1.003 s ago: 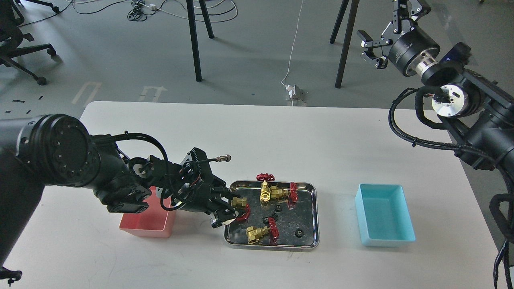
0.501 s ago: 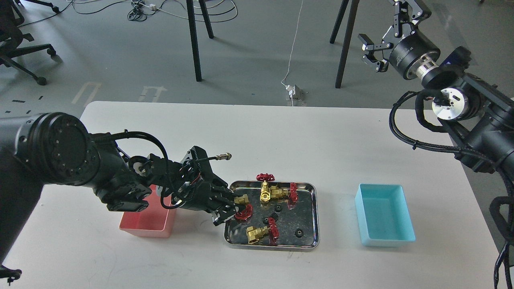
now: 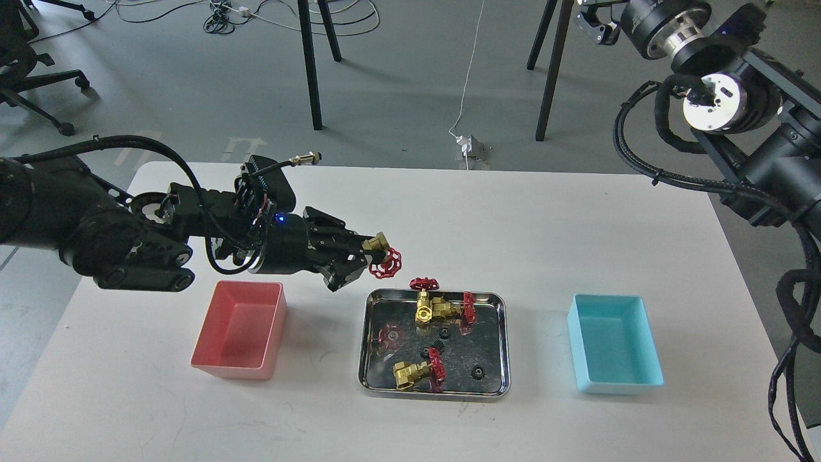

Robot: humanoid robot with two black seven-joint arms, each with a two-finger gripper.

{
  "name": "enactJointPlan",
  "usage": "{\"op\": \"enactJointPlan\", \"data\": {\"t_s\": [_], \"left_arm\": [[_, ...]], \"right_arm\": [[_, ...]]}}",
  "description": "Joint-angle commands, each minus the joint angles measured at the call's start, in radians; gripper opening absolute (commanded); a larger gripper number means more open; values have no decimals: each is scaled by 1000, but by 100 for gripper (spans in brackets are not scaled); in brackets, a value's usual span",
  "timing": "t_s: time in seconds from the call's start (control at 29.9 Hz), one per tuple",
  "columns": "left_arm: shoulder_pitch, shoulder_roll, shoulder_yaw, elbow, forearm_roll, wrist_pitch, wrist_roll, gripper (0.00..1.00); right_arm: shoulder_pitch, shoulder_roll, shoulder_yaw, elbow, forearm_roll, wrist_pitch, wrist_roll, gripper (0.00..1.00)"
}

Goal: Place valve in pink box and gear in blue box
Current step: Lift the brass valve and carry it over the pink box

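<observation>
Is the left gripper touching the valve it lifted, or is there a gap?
Touching. The head view shows the left gripper closed on the valve's brass body, held clear above the steel tray.

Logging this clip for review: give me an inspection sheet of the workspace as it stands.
Surface: white table, steel tray at its middle.
Job's things: one valve held in the air beyond the tray's left corner; three valves in the tray, with three gears. Pink box and blue box hold nothing.
Clutter: nothing seen.
Grippers: left gripper shut on the valve's brass body; right gripper raised at the top edge, mostly cut off.
Cables: black hoses on the right arm; white cord and plug block on the floor.
Surroundings: grey floor, black table legs, office chair.
</observation>
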Motion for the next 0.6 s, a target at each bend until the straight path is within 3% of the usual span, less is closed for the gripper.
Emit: {"op": "enactJointPlan", "data": {"t_s": [0.0, 0.17, 0.57], "left_arm": [[2, 169, 1, -29, 107, 0, 0, 10], [54, 321, 3, -77, 211, 0, 0, 10], [231, 331, -22, -16, 240, 0, 0, 10]], "right_arm": [[-5, 3, 1, -6, 0, -1, 3, 100], [-56, 0, 8, -4, 1, -1, 9, 100], [-68, -6, 10, -3, 1, -2, 9, 100]]}}
